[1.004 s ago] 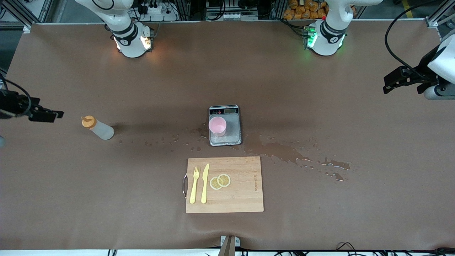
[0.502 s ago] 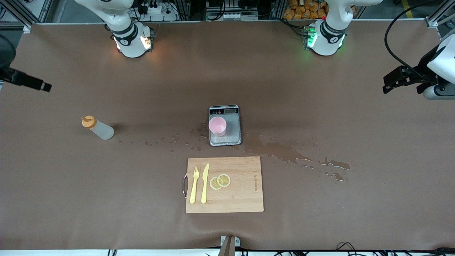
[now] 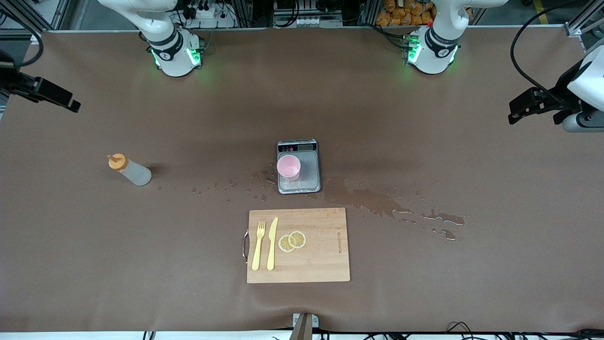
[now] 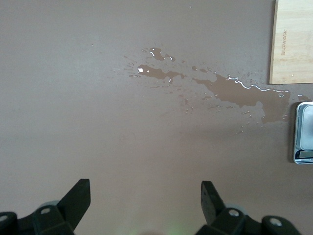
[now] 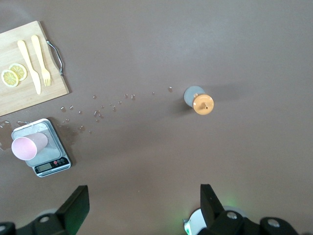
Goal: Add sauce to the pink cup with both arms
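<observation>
A grey scale [image 3: 298,166] is set at mid-table. At its 6 o'clock lies a wooden cutting board [image 3: 321,264], on which a yellow fork [image 3: 257,246], yellow knife [image 3: 272,244] and two lemon slices [image 3: 292,241] are laid. Spilled liquid [image 3: 377,203] is seen at the scale's 4 o'clock.

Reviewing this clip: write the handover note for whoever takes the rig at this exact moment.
Left gripper: jaws open, empty, waiting over bare table at its arm's end.
Right gripper: jaws open, empty, high over its end of the table.
Sauce bottle: upright on the table, untouched, toward the right arm's end.
Pink cup: on the grey scale, a spill beside it.
Done: nothing visible. Left: grasp bottle, squeeze sauce into cup.
</observation>
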Robot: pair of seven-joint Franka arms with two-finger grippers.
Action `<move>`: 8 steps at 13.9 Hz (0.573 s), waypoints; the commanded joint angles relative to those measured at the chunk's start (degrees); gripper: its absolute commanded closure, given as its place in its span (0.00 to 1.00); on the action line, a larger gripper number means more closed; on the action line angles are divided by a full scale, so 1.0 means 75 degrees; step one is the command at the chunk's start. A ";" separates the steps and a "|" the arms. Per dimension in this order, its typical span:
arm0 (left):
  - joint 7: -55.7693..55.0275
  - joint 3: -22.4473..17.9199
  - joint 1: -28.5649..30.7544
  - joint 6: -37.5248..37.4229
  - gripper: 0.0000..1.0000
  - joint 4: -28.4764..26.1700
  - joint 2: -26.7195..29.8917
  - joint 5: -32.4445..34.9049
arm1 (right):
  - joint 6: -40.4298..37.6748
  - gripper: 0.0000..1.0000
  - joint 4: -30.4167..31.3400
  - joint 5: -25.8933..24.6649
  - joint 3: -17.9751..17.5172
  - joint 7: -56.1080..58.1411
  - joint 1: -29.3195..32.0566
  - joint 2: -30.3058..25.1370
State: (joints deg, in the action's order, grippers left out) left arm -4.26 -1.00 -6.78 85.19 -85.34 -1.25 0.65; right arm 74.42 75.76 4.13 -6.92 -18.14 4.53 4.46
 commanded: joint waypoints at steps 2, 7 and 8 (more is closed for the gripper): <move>0.0134 -0.0007 0.0037 -0.0074 0.00 0.0047 0.0050 -0.0074 | 0.0542 0.00 0.0856 -0.0198 0.0032 0.0309 0.0029 -0.0654; 0.0134 0.0005 0.0037 -0.0086 0.00 0.0047 0.0050 -0.0074 | 0.0871 0.00 0.0597 -0.0292 0.0045 0.0532 0.0041 -0.0536; 0.0134 -0.0007 0.0037 -0.0074 0.00 0.0035 0.0050 -0.0074 | 0.0871 0.00 0.0597 -0.0339 0.0033 0.0532 0.0018 -0.0536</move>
State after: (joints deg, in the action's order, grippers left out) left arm -4.26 -1.02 -6.78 85.19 -85.34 -1.25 0.65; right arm 80.40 79.59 3.19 -6.39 -15.08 4.66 1.61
